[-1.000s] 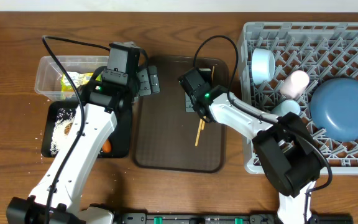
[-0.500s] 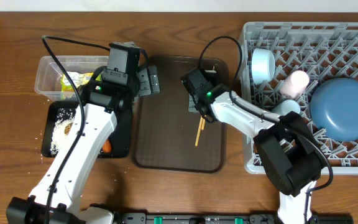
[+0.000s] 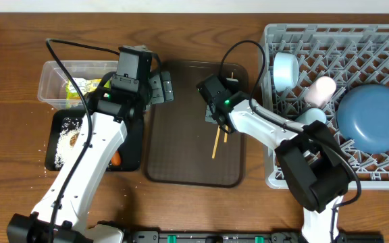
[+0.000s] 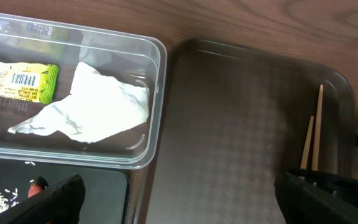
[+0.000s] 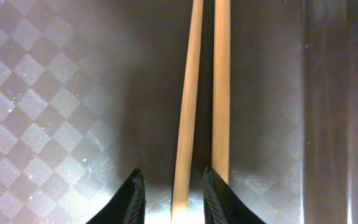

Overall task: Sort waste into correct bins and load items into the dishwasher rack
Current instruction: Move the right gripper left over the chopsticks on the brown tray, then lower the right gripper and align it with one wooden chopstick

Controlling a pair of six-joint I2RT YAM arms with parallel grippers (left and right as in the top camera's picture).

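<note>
**Right gripper (image 5: 174,194) over the wooden chopsticks (image 5: 189,87) on the brown serving tray (image 3: 181,152).** Over the last second its jaws have eased from nearly closed to narrowly parted. In the wrist view, one stick lies free between the fingertips (image 5: 134,198) and the other sits just outside the right one. In the overhead view, a second stick now shows below the gripper. You should read this as a release or a regrasp: the chopsticks are not held and have yet to reach the dishwasher rack (image 3: 356,40). The left gripper (image 3: 161,88) hangs spread wide near the clear tub (image 3: 46,77), holding nothing.
</note>
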